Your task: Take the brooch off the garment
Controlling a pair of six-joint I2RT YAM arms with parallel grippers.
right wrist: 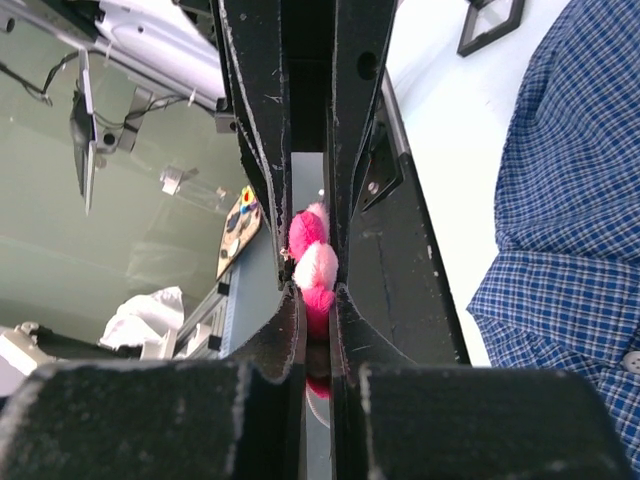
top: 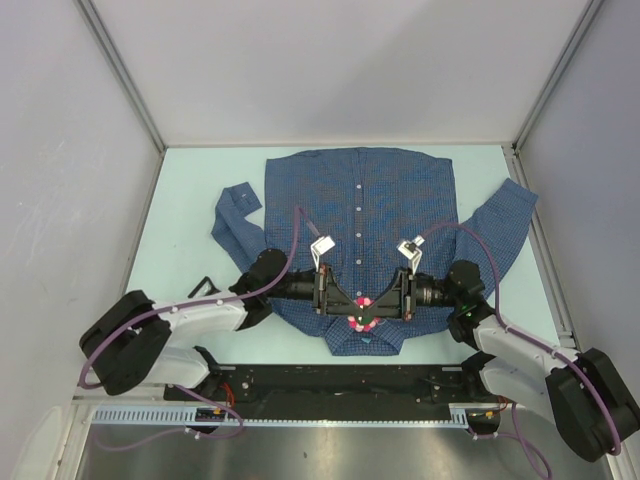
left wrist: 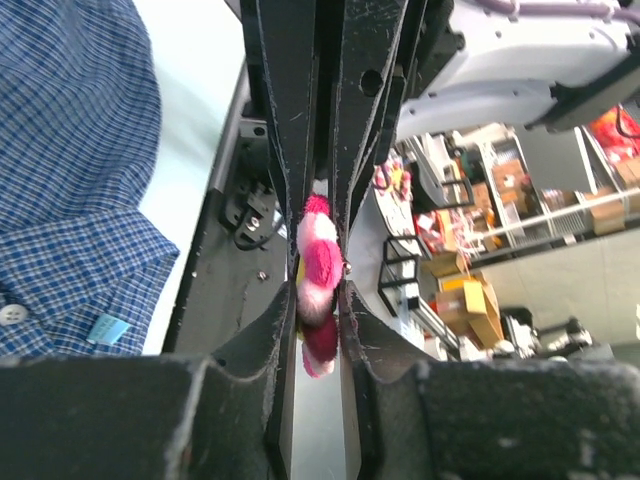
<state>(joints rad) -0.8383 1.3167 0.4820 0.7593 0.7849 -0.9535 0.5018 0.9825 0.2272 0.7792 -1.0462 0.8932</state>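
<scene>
The garment [top: 380, 200] is a blue checked shirt lying flat, collar at the near edge. The brooch [top: 360, 321] is a pink-red flower over the collar. My left gripper [top: 354, 308] comes in from the left and my right gripper [top: 376, 308] from the right, tip to tip at the brooch. In the left wrist view my left gripper [left wrist: 318, 335] is shut on the brooch [left wrist: 318, 280], with the shirt [left wrist: 70, 150] off to the side. In the right wrist view my right gripper [right wrist: 316, 320] is shut on the brooch [right wrist: 313, 262], the shirt [right wrist: 580, 200] beside it. No cloth shows between the jaws.
A small black tool [top: 205, 287] lies on the table left of the shirt. A black rail [top: 330, 385] runs along the near edge between the arm bases. Grey walls close in the table on the left, right and back.
</scene>
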